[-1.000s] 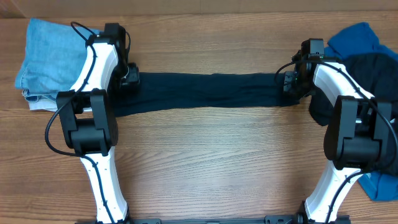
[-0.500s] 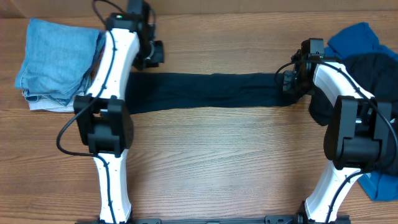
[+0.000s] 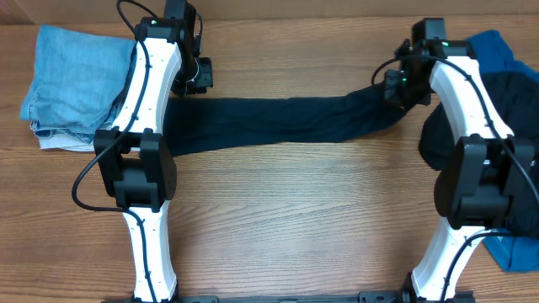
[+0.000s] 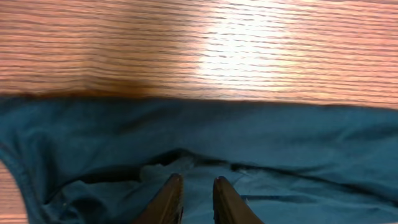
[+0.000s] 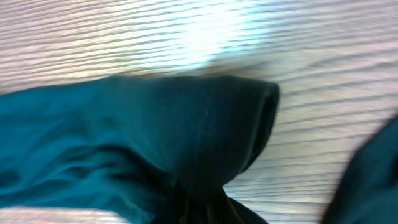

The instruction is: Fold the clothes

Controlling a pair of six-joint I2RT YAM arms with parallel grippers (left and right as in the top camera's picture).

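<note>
A dark navy garment (image 3: 286, 122) lies stretched in a long band across the table. My left gripper (image 3: 200, 77) is at its far left corner. In the left wrist view its fingers (image 4: 196, 180) stand nearly together over the cloth (image 4: 280, 143), which bunches at their tips. My right gripper (image 3: 394, 84) is shut on the garment's right end and holds it raised and pulled toward the far side. In the right wrist view the cloth (image 5: 124, 124) drapes up from the fingers (image 5: 196, 211), which it mostly hides.
A folded stack of pale denim-blue clothes (image 3: 72, 84) sits at the far left. At the right lie a bright blue garment (image 3: 484, 50) and a near-black one (image 3: 505, 109), with more blue cloth (image 3: 515, 252) by the right arm's base.
My left gripper swung from the garment's left end toward the far side. In the last half second my right gripper moved toward the far side too, lifting the right end with it.
</note>
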